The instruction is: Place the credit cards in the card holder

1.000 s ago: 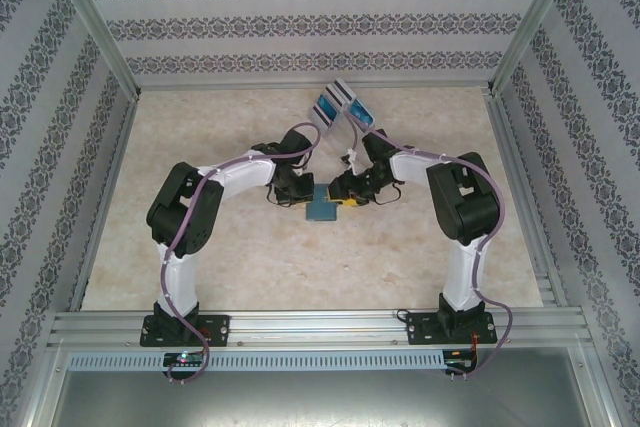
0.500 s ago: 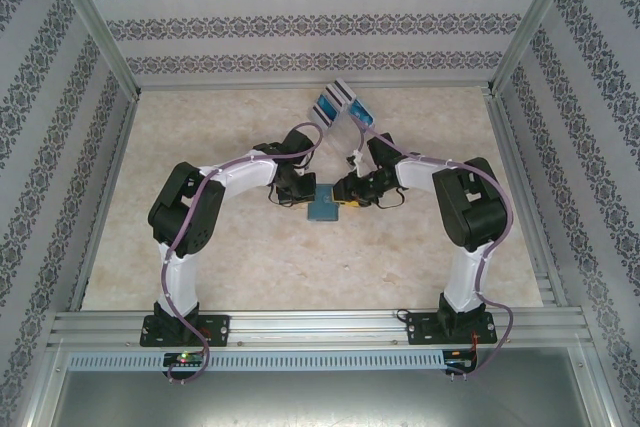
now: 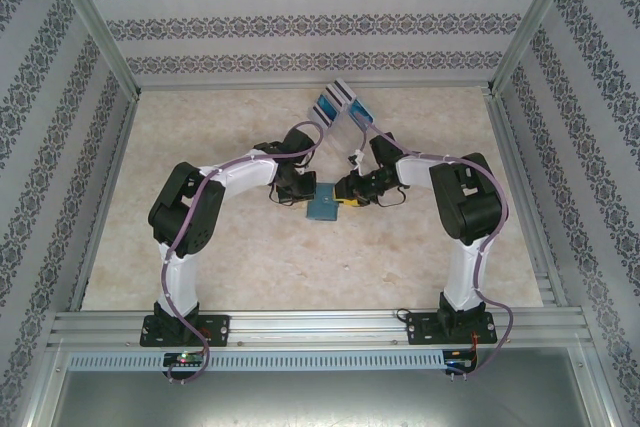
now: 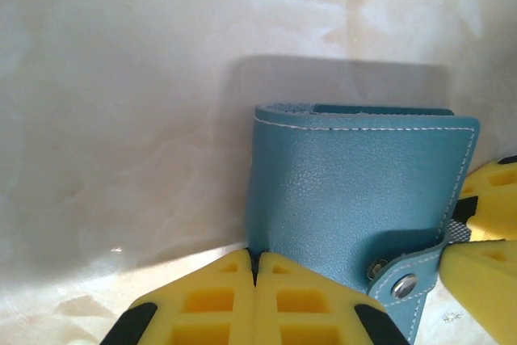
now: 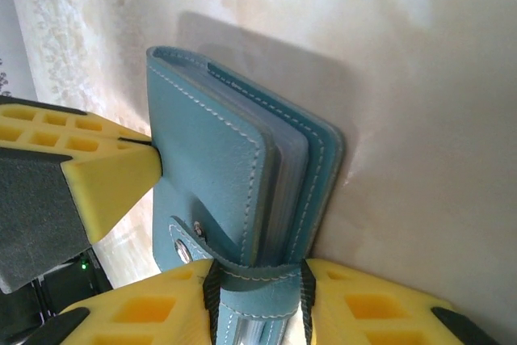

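Left wrist view: my left gripper (image 4: 254, 280) sits pressed together at the edge of the card holder (image 4: 347, 199), which lies folded shut mid-table. My right gripper (image 5: 258, 288) pinches its snap strap (image 5: 242, 268). One risk: a pull could drag the whole case, since the left barely anchors it. The credit cards (image 3: 345, 107) lie well apart, by the far edge. Around them I see a glossy marble-look table (image 3: 200, 127) and patterned wallpaper walls (image 3: 320, 22).
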`<act>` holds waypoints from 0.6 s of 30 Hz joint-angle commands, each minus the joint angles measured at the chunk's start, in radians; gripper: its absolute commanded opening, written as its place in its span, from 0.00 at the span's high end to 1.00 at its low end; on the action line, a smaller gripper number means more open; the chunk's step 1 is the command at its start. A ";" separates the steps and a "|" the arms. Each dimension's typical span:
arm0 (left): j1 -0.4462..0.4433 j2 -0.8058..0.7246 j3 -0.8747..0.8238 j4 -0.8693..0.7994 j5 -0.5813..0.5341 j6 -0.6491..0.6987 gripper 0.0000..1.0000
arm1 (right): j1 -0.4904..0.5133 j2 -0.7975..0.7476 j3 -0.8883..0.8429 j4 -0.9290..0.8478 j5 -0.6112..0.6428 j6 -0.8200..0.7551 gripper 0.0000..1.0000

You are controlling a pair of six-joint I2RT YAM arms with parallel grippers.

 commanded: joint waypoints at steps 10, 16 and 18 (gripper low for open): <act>-0.050 -0.001 0.000 -0.017 -0.008 -0.044 0.97 | 0.064 0.052 -0.008 0.040 -0.021 0.008 0.61; -0.064 0.010 -0.012 -0.003 0.007 -0.059 0.97 | 0.103 0.061 0.009 0.000 0.035 -0.032 0.57; -0.065 0.010 -0.006 -0.007 0.007 -0.058 0.97 | 0.110 0.061 0.015 -0.019 0.071 -0.042 0.57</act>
